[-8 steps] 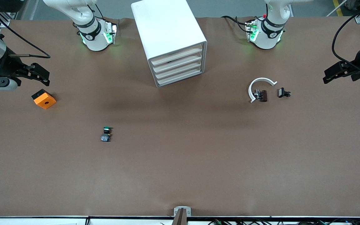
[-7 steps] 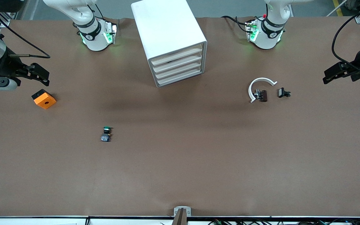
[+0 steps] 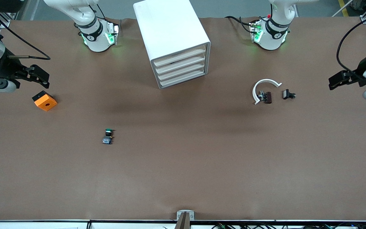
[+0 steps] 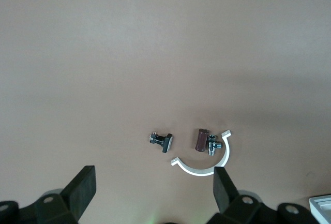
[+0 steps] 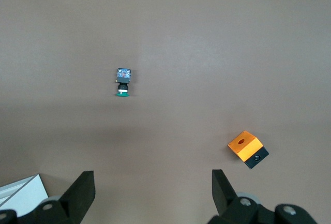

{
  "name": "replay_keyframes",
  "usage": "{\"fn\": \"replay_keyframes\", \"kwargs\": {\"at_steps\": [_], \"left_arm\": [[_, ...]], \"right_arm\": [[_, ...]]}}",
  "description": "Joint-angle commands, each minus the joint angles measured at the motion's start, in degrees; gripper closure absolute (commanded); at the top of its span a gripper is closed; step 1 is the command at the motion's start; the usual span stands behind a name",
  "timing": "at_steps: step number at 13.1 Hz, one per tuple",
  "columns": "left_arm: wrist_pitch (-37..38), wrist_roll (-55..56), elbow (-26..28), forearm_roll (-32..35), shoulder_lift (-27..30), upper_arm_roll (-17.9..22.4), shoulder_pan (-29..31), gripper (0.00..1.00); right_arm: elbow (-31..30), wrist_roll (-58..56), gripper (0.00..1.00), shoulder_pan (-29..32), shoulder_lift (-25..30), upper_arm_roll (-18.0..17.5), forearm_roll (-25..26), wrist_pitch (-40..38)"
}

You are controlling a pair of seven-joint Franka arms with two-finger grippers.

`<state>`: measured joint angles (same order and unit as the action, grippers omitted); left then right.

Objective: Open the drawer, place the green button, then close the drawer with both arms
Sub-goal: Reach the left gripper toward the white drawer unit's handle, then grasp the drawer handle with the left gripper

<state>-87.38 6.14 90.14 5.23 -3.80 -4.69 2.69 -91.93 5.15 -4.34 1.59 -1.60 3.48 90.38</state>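
While both arms hang at the table's ends, the button (image 3: 107,136) lies on its side on the brown table (image 3: 183,165), green cap toward the robots, at about four o'clock from the right gripper (image 3: 40,76) in the front view and well apart from it. That gripper's fingers are spread, empty, above the orange block (image 3: 44,101). Over its own end of the table, the left gripper (image 3: 337,79) is spread too, with the white drawer cabinet (image 3: 173,38) shut and well apart from both.
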Motion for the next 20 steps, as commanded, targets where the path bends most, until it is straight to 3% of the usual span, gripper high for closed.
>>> {"fn": "replay_keyframes", "kwargs": {"at_steps": [1, 4, 9, 14, 20], "left_arm": [[0.72, -0.17, -4.53, 0.75, -7.07, -0.06, 0.03, 0.0], [-1.9, 1.66, -6.03, -0.38, -12.44, -0.06, -0.32, 0.0], [-7.18, 21.16, -6.03, -9.69, -20.96, -0.14, -3.03, 0.0], [-14.2, 38.29, -6.03, -10.76, -29.05, -0.23, -9.45, 0.0], [-15.72, 64.55, -5.94, -29.36, -36.44, -0.14, -12.71, 0.0]], "right_arm": [[1.58, 0.39, 0.0, 0.21, -0.8, 0.19, 0.92, -0.2], [1.58, 0.3, 0.0, 0.3, -0.8, 0.28, 0.39, 0.41], [2.37, -0.14, 0.0, 1.35, -0.8, 0.54, -0.05, 1.73], [2.81, -0.23, 0.0, 2.58, -0.8, 0.54, -1.62, 1.82], [3.52, -0.23, 0.0, 3.19, -0.89, 0.63, -1.72, 1.82]]}}
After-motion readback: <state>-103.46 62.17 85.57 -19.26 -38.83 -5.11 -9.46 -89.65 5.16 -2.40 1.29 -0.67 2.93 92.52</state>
